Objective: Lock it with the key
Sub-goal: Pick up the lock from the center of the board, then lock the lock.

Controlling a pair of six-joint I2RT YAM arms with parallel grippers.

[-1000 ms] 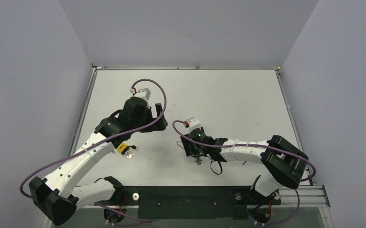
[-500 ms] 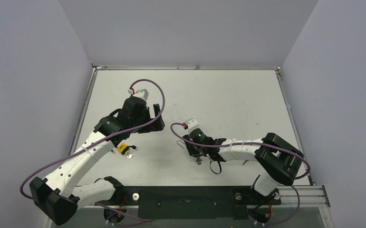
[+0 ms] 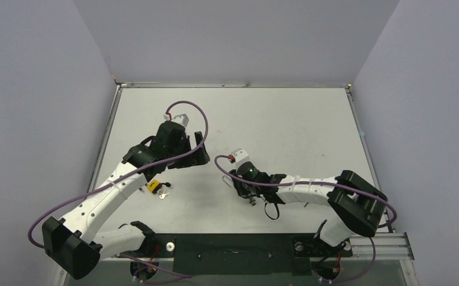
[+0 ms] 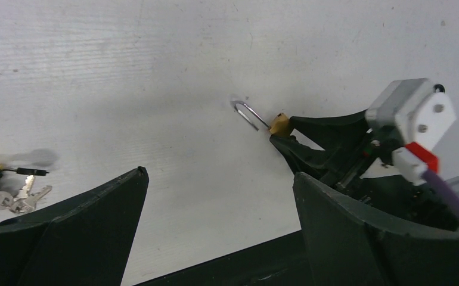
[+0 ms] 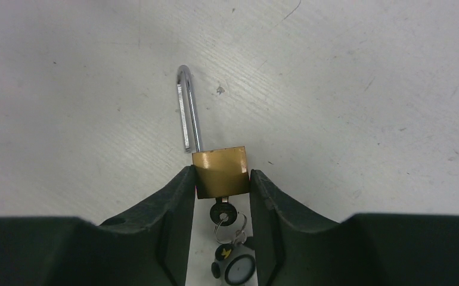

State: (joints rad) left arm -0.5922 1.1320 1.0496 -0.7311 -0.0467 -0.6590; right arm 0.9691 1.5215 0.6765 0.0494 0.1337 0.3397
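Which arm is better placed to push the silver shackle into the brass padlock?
Left. The left gripper is open, free and facing the silver shackle; the right gripper is clamped on the brass padlock, black-headed key in its base.

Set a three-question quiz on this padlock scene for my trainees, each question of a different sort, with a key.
1. What is the right gripper clamping? A. the brass padlock; B. a yellow-tagged key; C. nothing.
2. True or false: the left gripper holds the key.
3. Fill in: the key's black head sticks out of the padlock's ____ end.
Key: 1 A. 2 False; the left gripper is open and empty. 3 Bottom, the end opposite the shackle.
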